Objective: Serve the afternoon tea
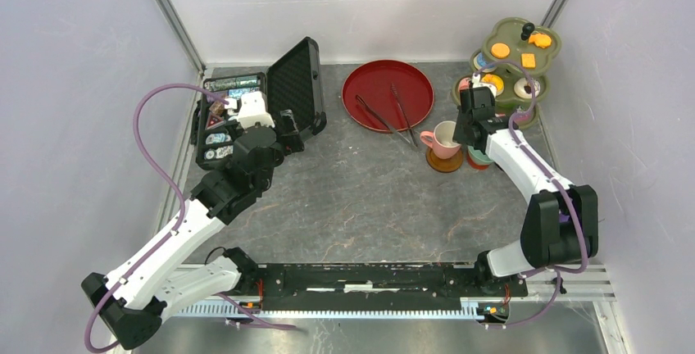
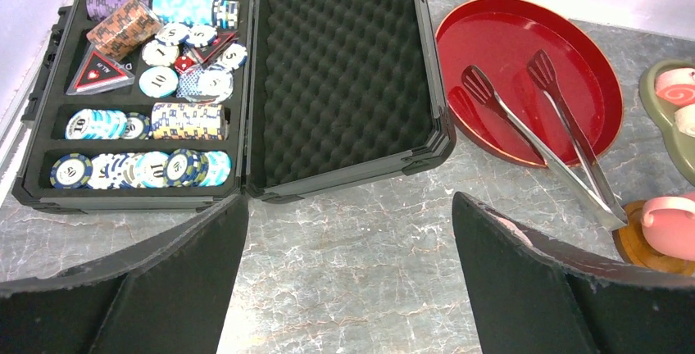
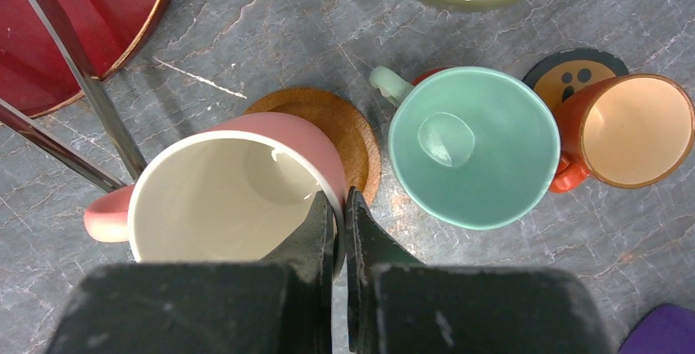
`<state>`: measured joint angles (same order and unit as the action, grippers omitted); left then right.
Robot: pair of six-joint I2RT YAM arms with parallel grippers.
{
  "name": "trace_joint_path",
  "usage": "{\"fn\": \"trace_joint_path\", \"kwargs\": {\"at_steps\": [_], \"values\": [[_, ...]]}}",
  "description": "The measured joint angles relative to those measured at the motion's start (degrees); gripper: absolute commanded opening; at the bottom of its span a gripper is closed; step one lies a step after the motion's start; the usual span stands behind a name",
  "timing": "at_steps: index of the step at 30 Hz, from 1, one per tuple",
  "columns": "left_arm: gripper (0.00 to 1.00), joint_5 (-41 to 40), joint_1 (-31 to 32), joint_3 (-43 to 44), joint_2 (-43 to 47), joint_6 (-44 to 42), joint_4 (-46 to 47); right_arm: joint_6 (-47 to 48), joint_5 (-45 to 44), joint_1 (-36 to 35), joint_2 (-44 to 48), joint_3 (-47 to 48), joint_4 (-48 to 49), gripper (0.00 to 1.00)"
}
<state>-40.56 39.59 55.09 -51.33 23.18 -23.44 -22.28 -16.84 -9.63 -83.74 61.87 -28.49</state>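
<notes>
My right gripper is shut on the rim of the pink cup, one finger inside and one outside. The cup stands on a round wooden saucer. A mint cup and a small orange cup on a dark smiley saucer stand to its right. In the top view the pink cup sits right of the table's centre. Toy pastries and orange biscuits sit on the green tiered stand at the back right. My left gripper is open and empty above bare table.
A round red tray at the back centre holds thin metal tongs, whose ends reach beside the pink cup. An open black case with poker chips lies at the back left, just beyond my left gripper.
</notes>
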Motion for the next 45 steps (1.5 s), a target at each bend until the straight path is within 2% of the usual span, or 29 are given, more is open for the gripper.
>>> {"fn": "trace_joint_path", "kwargs": {"at_steps": [22,25,37,40,45], "values": [[1.00,0.24,0.00,-0.11,-0.35,0.00,0.00,0.09,-1.27,0.00,-1.51,-2.19,2.45,0.01],[1.00,0.26,0.00,-0.11,-0.35,0.00,0.00,0.09,-1.31,0.00,-1.51,-2.23,2.58,0.09],[1.00,0.33,0.00,-0.11,-0.37,0.00,0.00,0.39,-1.11,0.00,-1.38,-2.23,3.23,0.30],[1.00,0.42,0.00,-0.11,-0.37,0.00,0.00,0.81,-0.37,0.00,-0.94,-2.23,3.34,0.42],[1.00,0.46,0.00,-0.11,-0.37,0.00,0.00,3.28,1.38,0.00,1.49,-2.23,3.32,0.70]]}}
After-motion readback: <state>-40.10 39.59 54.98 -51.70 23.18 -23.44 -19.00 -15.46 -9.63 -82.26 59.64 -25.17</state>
